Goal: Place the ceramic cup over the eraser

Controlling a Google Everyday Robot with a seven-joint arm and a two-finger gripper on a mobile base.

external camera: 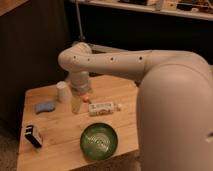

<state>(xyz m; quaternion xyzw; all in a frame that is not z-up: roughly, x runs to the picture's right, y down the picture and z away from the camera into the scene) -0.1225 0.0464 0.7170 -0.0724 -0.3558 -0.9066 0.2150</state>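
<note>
Small plain white ceramic cup (63,92) stands upright on wooden table (61,134), just beside gripper (76,104), which hangs btwn cup & long white box (102,107). Claw open/closed: can't tell. Small black rectangular eraser (33,135) lies near table's left edge, well apart.

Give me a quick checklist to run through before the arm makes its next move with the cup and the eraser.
1. Ceramic cup standing on the table: ok.
2. Cup's open end facing down: cannot tell.
3. Gripper holding the cup: no; it hangs close by the cup's right side.
4. Eraser uncovered, near the table's front left corner: ok.
5. Straight path from cup to eraser free: not ok; the blue cloth lies roughly between them.
6. Green bowl and white box apart from the eraser: ok.
</note>
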